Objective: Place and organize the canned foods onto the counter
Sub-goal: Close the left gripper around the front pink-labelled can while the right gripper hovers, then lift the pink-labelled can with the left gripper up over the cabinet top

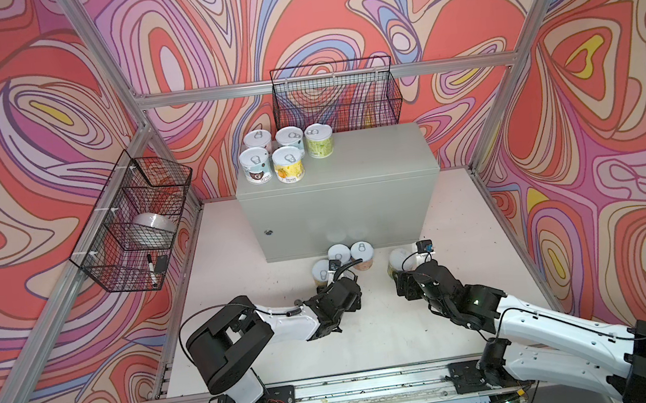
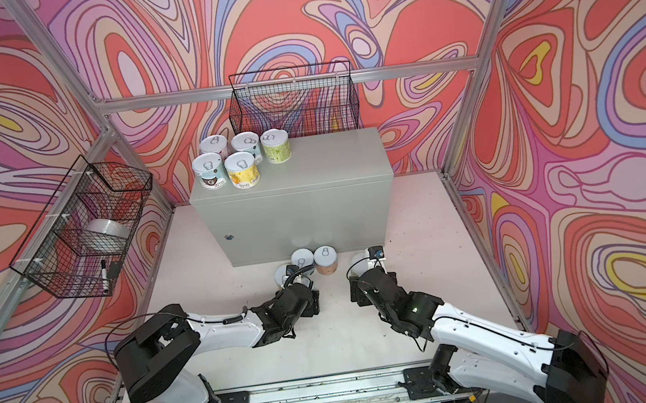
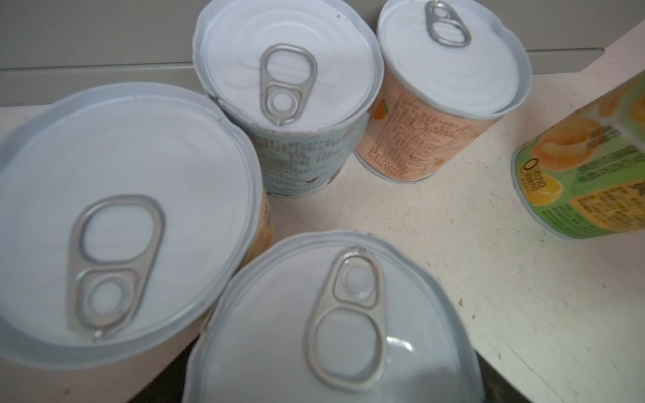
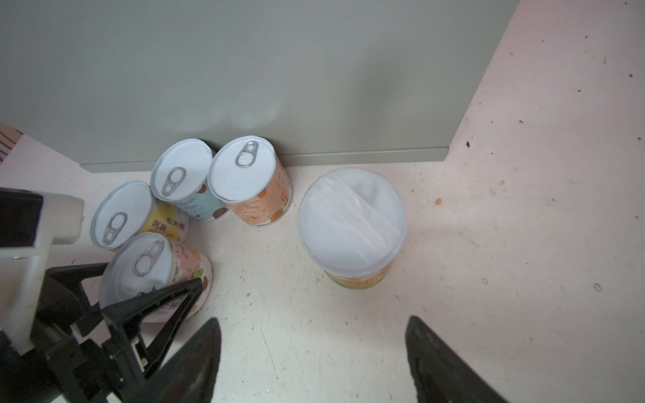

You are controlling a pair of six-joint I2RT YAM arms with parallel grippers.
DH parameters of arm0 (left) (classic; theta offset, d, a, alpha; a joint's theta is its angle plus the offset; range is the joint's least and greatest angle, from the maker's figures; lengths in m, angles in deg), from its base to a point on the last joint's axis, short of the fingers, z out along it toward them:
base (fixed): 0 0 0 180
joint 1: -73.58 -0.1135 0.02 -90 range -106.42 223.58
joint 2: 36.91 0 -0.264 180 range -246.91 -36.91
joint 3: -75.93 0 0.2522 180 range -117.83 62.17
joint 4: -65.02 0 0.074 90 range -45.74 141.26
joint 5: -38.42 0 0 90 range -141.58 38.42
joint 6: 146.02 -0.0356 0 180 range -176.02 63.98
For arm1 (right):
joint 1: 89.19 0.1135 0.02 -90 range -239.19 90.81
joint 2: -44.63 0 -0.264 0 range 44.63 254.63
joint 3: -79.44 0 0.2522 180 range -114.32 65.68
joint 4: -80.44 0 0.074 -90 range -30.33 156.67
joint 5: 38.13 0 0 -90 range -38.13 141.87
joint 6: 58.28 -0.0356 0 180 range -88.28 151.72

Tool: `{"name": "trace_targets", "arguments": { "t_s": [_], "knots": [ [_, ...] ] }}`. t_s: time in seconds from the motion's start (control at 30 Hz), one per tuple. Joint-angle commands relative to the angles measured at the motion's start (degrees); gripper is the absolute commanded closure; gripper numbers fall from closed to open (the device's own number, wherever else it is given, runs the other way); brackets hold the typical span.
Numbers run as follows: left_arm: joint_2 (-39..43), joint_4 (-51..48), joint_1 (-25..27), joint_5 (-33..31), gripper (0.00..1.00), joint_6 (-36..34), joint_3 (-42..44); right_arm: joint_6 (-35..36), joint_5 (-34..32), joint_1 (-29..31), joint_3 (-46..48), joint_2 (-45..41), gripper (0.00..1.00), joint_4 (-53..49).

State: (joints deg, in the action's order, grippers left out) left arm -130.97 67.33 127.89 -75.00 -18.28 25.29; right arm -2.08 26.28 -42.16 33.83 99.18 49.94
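One grey counter [image 1: 338, 205] carries five cans [image 1: 288, 164], grouped at its left end. Five more stand on the white tabletop [image 1: 463, 235] before it: four pull-tab cans [image 4: 241, 171] clustered, one capped can [image 4: 350, 216] apart. Left gripper [image 4: 150, 282] straddles the pink can [image 4: 153, 258]; whether it grips cannot be told. Right gripper [image 4: 313, 321] spread wide, empty, facing the capped can.

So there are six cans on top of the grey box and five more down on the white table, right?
Not quite. Only five cans stand on top of the grey box, not six: three at the back and two in front, as both top views show. The five more down on the white table is right; the right wrist view shows all of them.
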Motion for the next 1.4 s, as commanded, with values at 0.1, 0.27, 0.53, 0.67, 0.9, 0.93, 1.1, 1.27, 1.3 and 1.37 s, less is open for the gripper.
{"name": "trace_targets", "arguments": {
  "t_s": [0.1,0.27,0.53,0.67,0.9,0.93,1.1,1.27,1.3,1.37],
  "knots": [
    [2.00,-0.37,0.01,-0.34,0.32,1.41,1.85,0.06,-0.55,0.26,0.61,1.13,0.15,1.56],
    [4.37,-1.15,0.01,-0.04,0.51,0.95,3.52,0.07,-0.16,0.33,0.92,2.77,0.15,3.11],
    [5.84,-4.24,0.10,-0.45,0.92,-0.69,3.76,-0.20,0.72,0.28,0.66,5.88,0.15,5.10],
    [9.23,-7.41,0.38,-0.75,1.00,-2.43,3.45,-0.52,0.60,0.27,1.25,6.27,0.15,6.38],
    [23.05,-24.09,2.11,-1.30,1.00,-8.45,-2.47,-0.98,0.79,0.31,1.59,7.33,0.15,7.62],
    [25.25,-27.31,2.12,-1.34,1.00,-9.15,-4.23,-0.95,0.86,0.24,1.68,7.42,0.15,7.86],
    [31.56,-41.41,2.12,-1.72,1.00,-13.27,-14.71,-1.16,1.14,0.25,2.15,8.14,0.15,9.13],
    [30.45,-51.49,2.08,-3.20,1.00,-18.09,-29.01,-1.28,1.65,0.23,1.82,8.91,0.15,9.83],
    [29.47,-53.10,2.07,-3.21,1.00,-19.17,-32.20,-1.19,1.63,0.20,1.63,8.94,0.15,9.95],
    [26.93,-56.33,1.70,-2.89,1.00,-22.04,-39.43,-1.00,1.64,0.21,1.38,9.05,0.15,10.24]
  ]
}}
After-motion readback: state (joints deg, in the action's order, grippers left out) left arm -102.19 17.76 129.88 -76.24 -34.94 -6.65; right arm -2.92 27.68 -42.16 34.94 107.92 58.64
